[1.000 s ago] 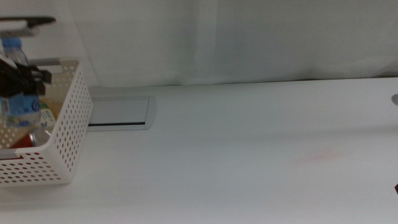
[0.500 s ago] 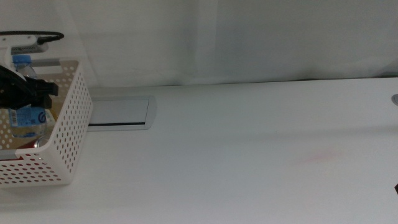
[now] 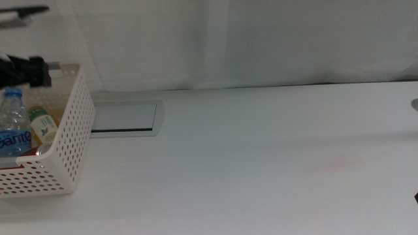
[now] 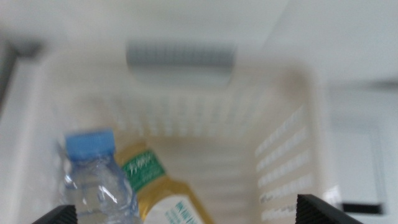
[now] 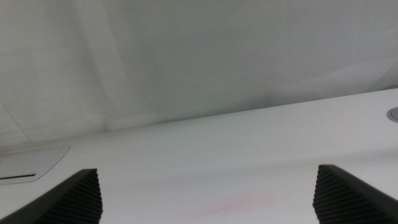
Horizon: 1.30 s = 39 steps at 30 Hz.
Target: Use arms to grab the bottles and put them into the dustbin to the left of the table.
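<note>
Released since a second ago, the water bottle [image 3: 13, 127] now stands inside the dustbin [image 3: 72, 140] at the table's [image 3: 261, 170] left end instead of hanging in the left gripper [image 3: 26, 70], which has risen above the dustbin rim.

Right gripper [image 5: 211, 193]: jaws wide apart over bare tabletop, holding nothing.

Left gripper: jaws apart, empty, only their tips visible in its wrist view.

Water bottle: blue cap, blue label, lettering cut off at the frame edge.

Tea bottle [image 3: 43, 126]: yellowish cap, green label, beside the water bottle; print too blurred to read.

Grey inset plate [image 3: 124, 117]: just beyond the dustbin.
</note>
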Each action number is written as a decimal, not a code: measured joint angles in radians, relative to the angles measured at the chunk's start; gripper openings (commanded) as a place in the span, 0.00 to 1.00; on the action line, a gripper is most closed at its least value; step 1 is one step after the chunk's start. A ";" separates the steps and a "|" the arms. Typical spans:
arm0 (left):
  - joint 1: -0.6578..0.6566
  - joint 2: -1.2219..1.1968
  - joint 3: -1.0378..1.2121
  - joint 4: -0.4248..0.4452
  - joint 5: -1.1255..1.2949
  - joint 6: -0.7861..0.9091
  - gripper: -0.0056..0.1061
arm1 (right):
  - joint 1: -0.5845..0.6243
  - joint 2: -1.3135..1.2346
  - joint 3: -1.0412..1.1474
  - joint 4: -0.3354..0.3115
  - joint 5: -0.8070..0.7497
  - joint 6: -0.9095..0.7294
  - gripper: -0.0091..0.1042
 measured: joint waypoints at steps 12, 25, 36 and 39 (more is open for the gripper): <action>-0.050 -0.504 -0.004 -0.079 0.093 0.095 0.70 | 0.000 0.000 0.000 0.000 0.000 0.000 0.88; -0.136 -1.147 0.163 -0.080 0.173 0.123 0.03 | 0.000 0.000 0.000 0.000 0.000 0.000 0.88; -0.136 -1.415 0.905 -0.513 -0.325 0.359 0.03 | 0.000 0.000 0.000 0.000 0.000 0.000 0.88; -0.136 -1.415 1.048 -0.577 -0.400 0.403 0.03 | 0.000 0.000 0.000 0.000 0.000 0.000 0.88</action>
